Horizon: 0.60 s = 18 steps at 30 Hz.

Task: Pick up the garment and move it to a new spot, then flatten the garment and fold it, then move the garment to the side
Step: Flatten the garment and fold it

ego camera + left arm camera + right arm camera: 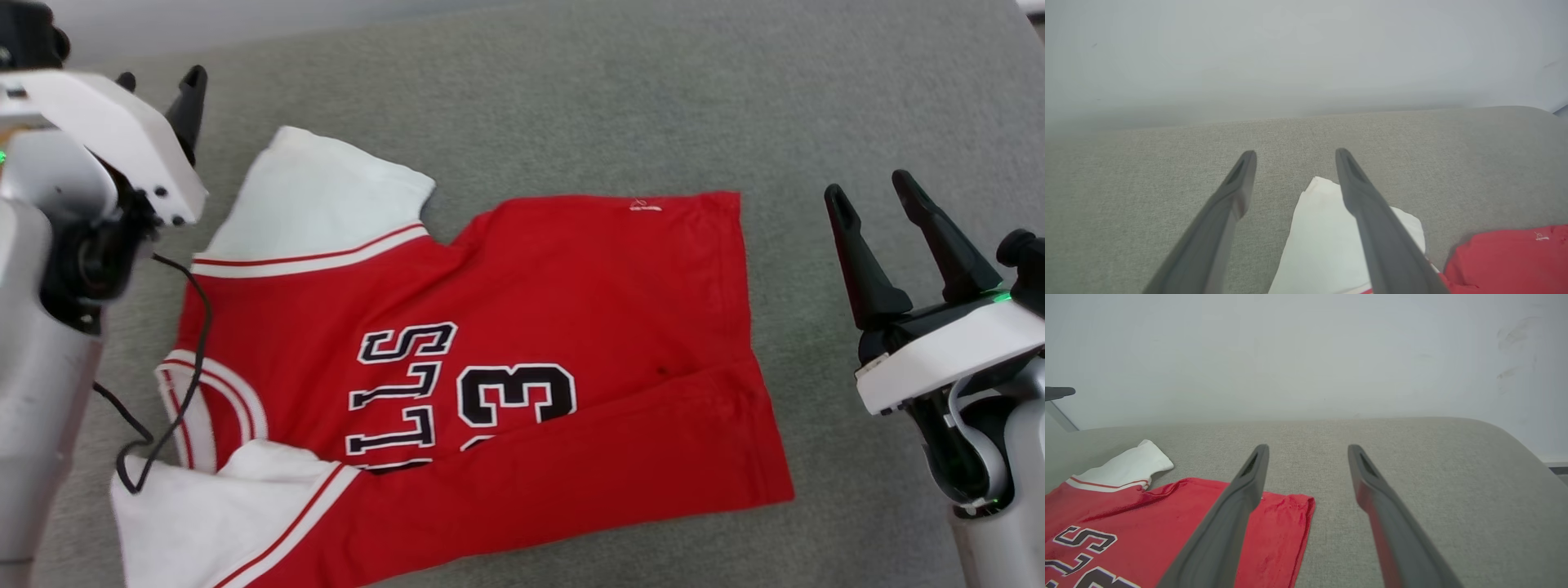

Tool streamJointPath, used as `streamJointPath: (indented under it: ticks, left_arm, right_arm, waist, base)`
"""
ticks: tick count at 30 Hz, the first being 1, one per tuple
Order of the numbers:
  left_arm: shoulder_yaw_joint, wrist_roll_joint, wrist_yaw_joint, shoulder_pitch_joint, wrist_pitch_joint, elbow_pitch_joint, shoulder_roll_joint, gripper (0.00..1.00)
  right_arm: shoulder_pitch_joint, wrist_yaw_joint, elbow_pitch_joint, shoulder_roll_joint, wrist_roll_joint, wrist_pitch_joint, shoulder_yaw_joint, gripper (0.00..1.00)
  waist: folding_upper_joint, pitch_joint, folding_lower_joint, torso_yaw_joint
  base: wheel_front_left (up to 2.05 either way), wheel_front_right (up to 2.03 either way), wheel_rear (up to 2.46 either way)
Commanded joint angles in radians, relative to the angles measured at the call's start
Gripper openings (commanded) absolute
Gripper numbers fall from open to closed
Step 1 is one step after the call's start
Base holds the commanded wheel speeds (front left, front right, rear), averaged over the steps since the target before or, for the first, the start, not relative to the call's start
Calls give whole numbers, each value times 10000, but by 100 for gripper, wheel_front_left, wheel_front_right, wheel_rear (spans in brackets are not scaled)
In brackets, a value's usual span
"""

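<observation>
Garment (490, 367) flat on grey cushion (571, 98), collar left, hem right; near long edge folded over front, part-covering letters; first fold likely done. Left gripper (1293, 157) fingers spread, empty, over far white sleeve (318, 196); probably next part to tuck in. Right gripper (867, 189) spread, empty, right of hem, clear of cloth.
</observation>
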Motion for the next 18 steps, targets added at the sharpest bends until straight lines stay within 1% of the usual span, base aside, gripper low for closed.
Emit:
streamJointPath:
  ticks: [1, 5, 8, 13, 16, 18]
  left_arm:
    - [-70, -135, -221, -468, 448, 328, 64, 100]
    - [-325, -458, -586, -1256, 2060, 825, 470, 100]
    - [-512, -560, -692, -1719, 3308, 1016, 831, 100]
    - [-856, -681, -351, -1992, 5342, 1175, 1385, 100]
    - [-992, -679, -183, -1978, 5954, 1132, 1603, 100]
    - [-1064, -764, -36, -1712, 6277, 1277, 1620, 100]
  right_arm:
    - [-179, -4, 59, 108, 33, -106, 12, 100]
    - [-368, -6, 237, 271, 99, -280, 212, 100]
    - [-487, -4, 396, 352, 202, -455, 385, 100]
    - [-627, -4, 719, 482, 378, -690, 593, 100]
    - [-660, -4, 901, 506, 536, -769, 729, 100]
    - [-750, -4, 1019, 466, 596, -804, 833, 100]
  waist:
    - [-1, 647, -2, -616]
    - [-1, 1056, -2, -1109]
    - [-1, 1367, -2, -1473]
    - [-1, 1819, -2, -1949]
    - [-1, 2062, -2, -2159]
    - [-1, 2177, -2, -2285]
  base:
    - [0, 0, 0]
    - [0, 0, 0]
    - [0, 0, 0]
    - [0, 0, 0]
    - [0, 0, 0]
    - [0, 0, 0]
